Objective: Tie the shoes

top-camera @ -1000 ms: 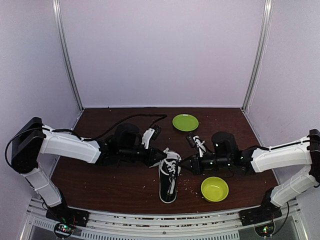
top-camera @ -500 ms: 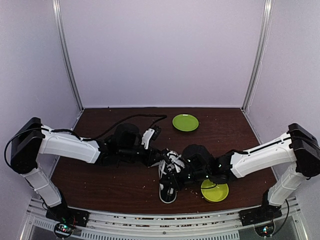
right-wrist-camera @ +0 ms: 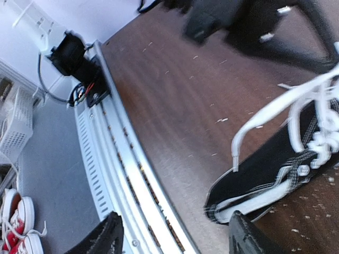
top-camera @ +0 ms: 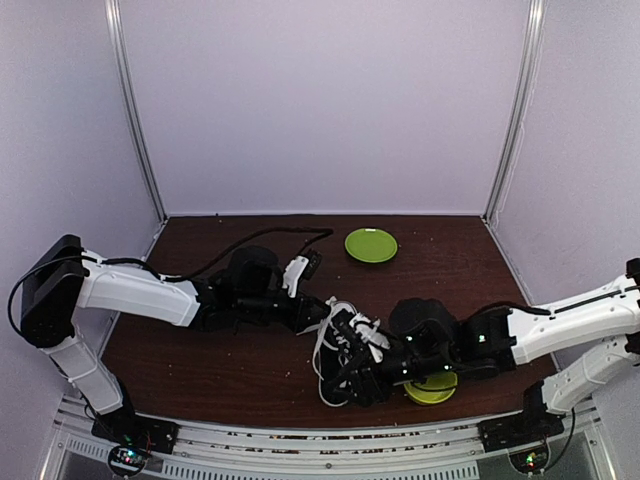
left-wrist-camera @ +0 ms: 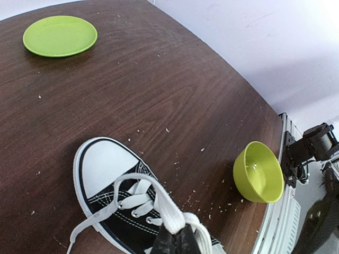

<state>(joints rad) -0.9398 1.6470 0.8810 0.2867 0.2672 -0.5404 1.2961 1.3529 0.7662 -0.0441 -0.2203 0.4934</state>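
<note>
I judge the shoe (left-wrist-camera: 106, 166) light and its canvas soft. The laces (left-wrist-camera: 159, 198) look limp and slippery, so I'd grip them near the ends. The shoe lies on the tabletop (left-wrist-camera: 169, 79) near the front edge, between both arms. My left fingers (left-wrist-camera: 168, 244) pinch a lace; my right fingers (right-wrist-camera: 106, 238) are spread, empty. I count 1 shoe, 1 plate (left-wrist-camera: 60, 35), 1 bowl (left-wrist-camera: 258, 172).

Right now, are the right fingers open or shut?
Open: the right fingers stand wide apart in the wrist view, with nothing gripped between them.
</note>
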